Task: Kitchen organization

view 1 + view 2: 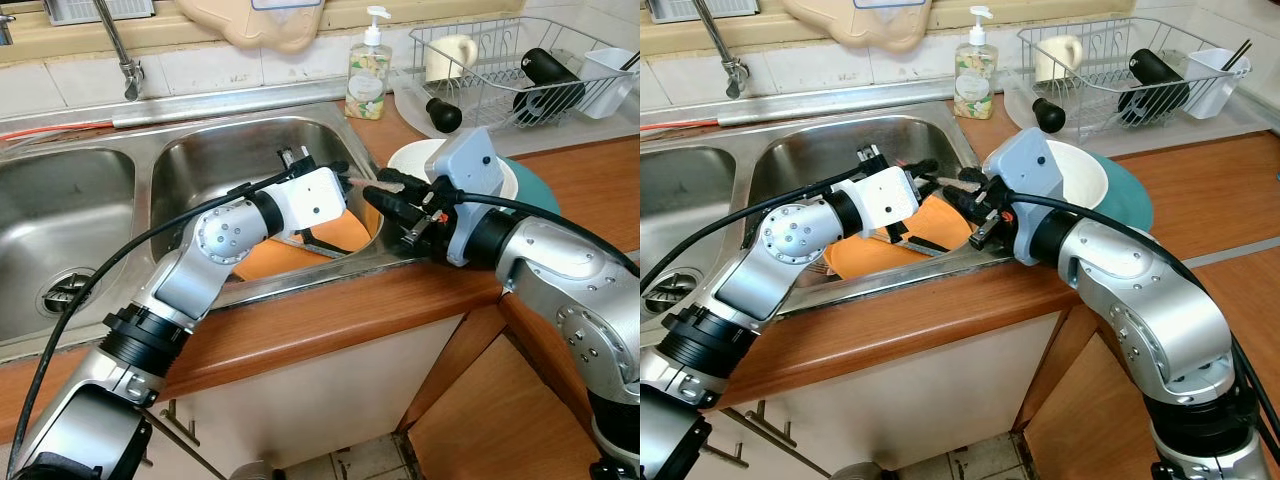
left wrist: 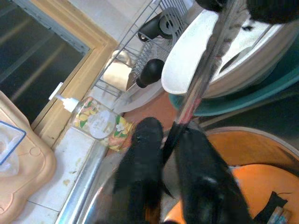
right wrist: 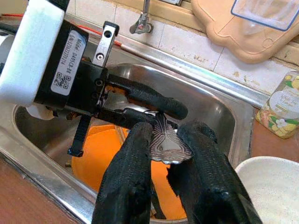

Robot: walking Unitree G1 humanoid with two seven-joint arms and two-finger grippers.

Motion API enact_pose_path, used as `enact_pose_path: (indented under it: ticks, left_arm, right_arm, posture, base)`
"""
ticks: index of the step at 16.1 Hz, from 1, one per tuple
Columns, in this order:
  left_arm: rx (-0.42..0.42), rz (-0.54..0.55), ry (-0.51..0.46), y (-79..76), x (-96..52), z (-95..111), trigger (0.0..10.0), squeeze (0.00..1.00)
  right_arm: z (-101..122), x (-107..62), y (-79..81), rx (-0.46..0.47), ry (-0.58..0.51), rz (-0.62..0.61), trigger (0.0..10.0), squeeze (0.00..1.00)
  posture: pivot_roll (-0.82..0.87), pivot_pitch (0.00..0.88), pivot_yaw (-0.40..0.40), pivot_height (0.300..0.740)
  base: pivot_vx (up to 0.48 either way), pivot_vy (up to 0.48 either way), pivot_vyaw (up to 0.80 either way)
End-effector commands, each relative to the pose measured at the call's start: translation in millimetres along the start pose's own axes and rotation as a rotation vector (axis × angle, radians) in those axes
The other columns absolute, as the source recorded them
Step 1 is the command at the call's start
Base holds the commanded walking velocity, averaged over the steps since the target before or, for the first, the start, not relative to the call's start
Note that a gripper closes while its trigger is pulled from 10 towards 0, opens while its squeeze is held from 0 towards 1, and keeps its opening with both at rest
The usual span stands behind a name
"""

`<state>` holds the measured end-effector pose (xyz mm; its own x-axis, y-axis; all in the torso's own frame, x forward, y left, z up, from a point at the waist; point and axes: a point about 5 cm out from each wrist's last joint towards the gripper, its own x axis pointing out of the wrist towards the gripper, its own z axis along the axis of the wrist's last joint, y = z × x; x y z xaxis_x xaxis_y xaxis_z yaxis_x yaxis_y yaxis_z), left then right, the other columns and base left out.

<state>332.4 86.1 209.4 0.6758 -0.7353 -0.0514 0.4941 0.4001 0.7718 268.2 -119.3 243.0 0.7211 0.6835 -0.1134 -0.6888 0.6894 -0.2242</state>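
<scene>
A metal utensil [image 3: 166, 144] with an ornate handle end is held level over the right rim of the sink [image 1: 200, 150]. My left gripper [image 1: 345, 180] is shut on one end of its shaft [image 2: 191, 93]. My right gripper [image 3: 166, 140] faces it from the counter side and is shut on the ornate end, fingertips almost meeting the left gripper's fingers [image 3: 149, 100]. Below them an orange plate [image 1: 300, 255] lies in the right basin. Just behind the right gripper a white bowl [image 1: 410, 160] sits on a teal plate [image 1: 535, 185].
A dish rack [image 1: 520, 60] with a mug and dark items stands at the back right. A soap bottle [image 1: 367, 75] stands behind the sink, the faucet [image 1: 120, 50] at the back left. The wooden counter [image 1: 330, 320] runs along the front.
</scene>
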Motion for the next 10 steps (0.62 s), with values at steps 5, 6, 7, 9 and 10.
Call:
enact_pose_path:
  ticks: [5, 6, 7, 9, 10]
  left_arm:
    - [0.031, 0.006, 0.014, 5.2, -1.9, -2.8, 0.0, 0.0]
    - [0.034, 0.006, 0.017, 5.7, -2.6, -3.6, 0.0, 0.0]
    - [0.038, 0.008, 0.039, 7.1, -4.7, -7.6, 0.0, 0.0]
    - [0.038, 0.007, 0.096, 8.8, -8.5, -18.2, 0.0, 0.0]
    - [0.038, -0.005, 0.154, 8.7, -12.1, -28.7, 0.0, 0.0]
  right_arm:
    - [6.5, 2.2, -0.2, -0.009, -0.014, 0.007, 10.0, 0.57]
    - [6.3, 2.7, 0.9, 0.007, -0.017, 0.017, 10.0, 1.0]
    - [6.2, 2.4, 1.8, -0.011, -0.012, 0.015, 10.0, 0.78]
    - [2.4, 2.1, 2.0, -0.029, 0.01, 0.002, 10.0, 0.0]
    - [-1.8, 1.4, 2.6, -0.046, 0.033, -0.004, 10.0, 0.0]
  posture:
    - [-0.08, 0.0, 0.023, 0.74]
    - [-0.08, 0.0, 0.023, 0.74]
    - [-0.08, 0.0, 0.022, 0.74]
    - [-0.08, 0.0, 0.023, 0.74]
    - [-0.08, 0.0, 0.025, 0.74]
  base:
    - [0.0, 0.0, 0.0]
    - [0.0, 0.0, 0.0]
    - [0.0, 0.0, 0.0]
    - [0.0, 0.0, 0.0]
    - [0.0, 0.0, 0.0]
